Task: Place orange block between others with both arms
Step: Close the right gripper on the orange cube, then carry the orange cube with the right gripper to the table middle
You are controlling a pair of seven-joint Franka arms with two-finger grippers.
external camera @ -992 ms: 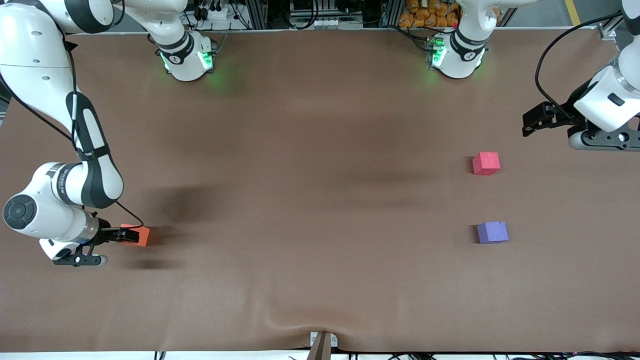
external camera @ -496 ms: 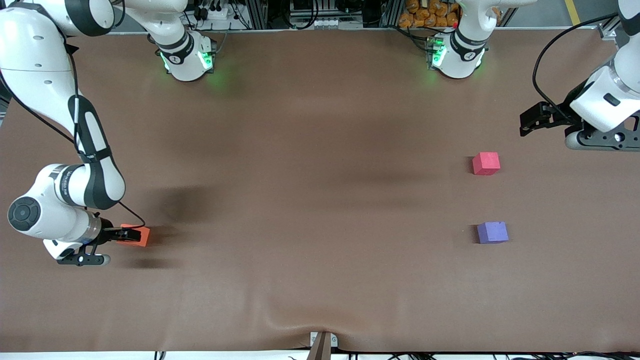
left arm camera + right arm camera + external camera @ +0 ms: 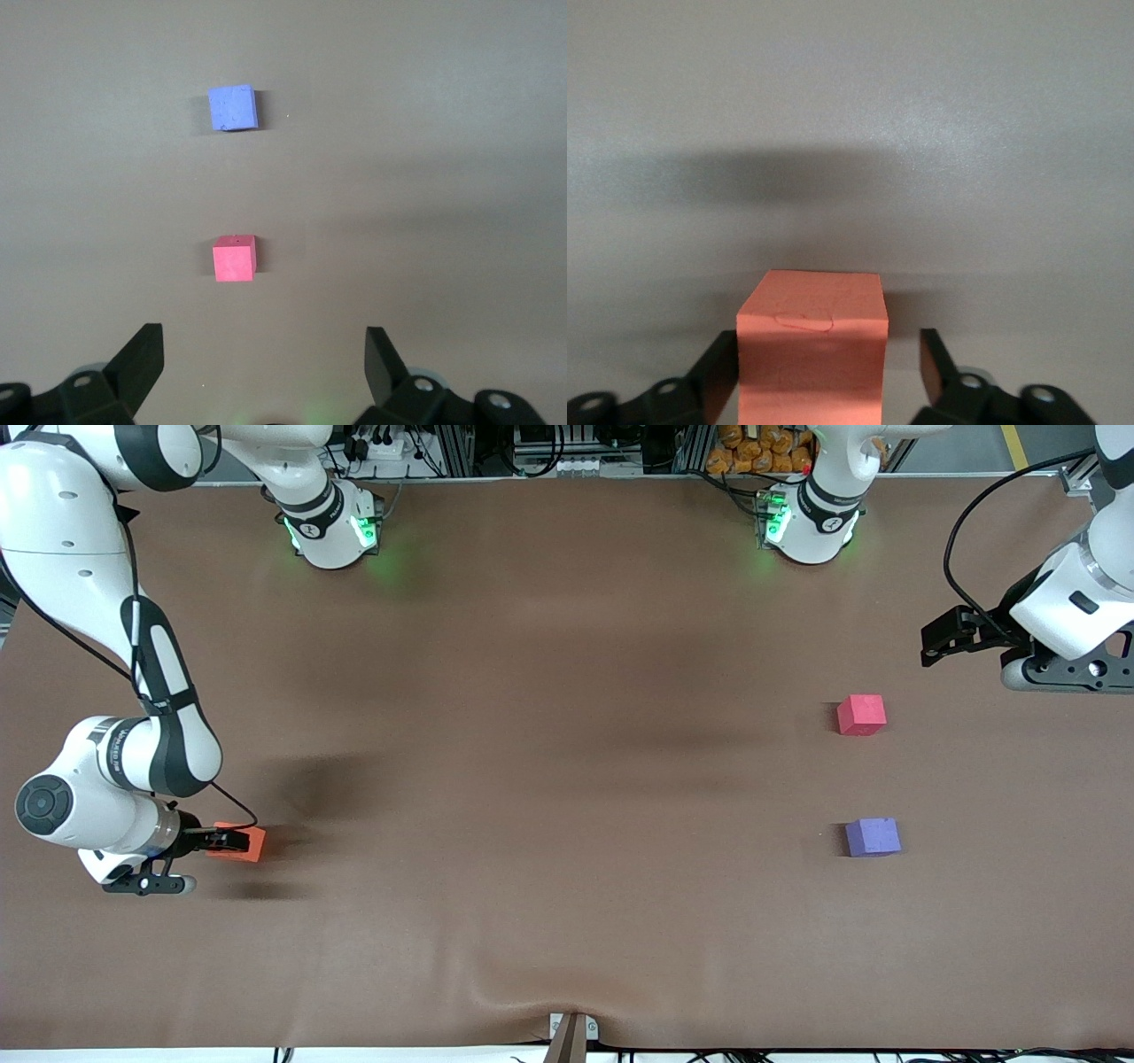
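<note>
The orange block (image 3: 244,842) sat on the brown table (image 3: 567,921) at the right arm's end, with the right gripper (image 3: 215,840) down around it. In the right wrist view the block (image 3: 811,350) lay between the two fingers (image 3: 718,376); one looked to touch its side, while a slim gap showed at the other. The jaws were therefore partway in and not yet clamped, so I would not call the block held.

To do this step well, the squeeze ought to finish with the cube centred, so that foam compresses evenly and does not twist. Only then should the arm lift, straight up, before carrying toward the left arm's end.

The purple block (image 3: 873,837) lay toward that end, about as near the front camera as the orange one. The pinkish-red block (image 3: 861,715) sat farther from the camera, the two well apart with bare table between them. That gap looked ample for a third cube.

The left gripper (image 3: 932,641) waited in the air over the table near its end edge, high above the blocks. Its jaws stood wide and held nothing, as the left wrist view showed (image 3: 257,359).
</note>
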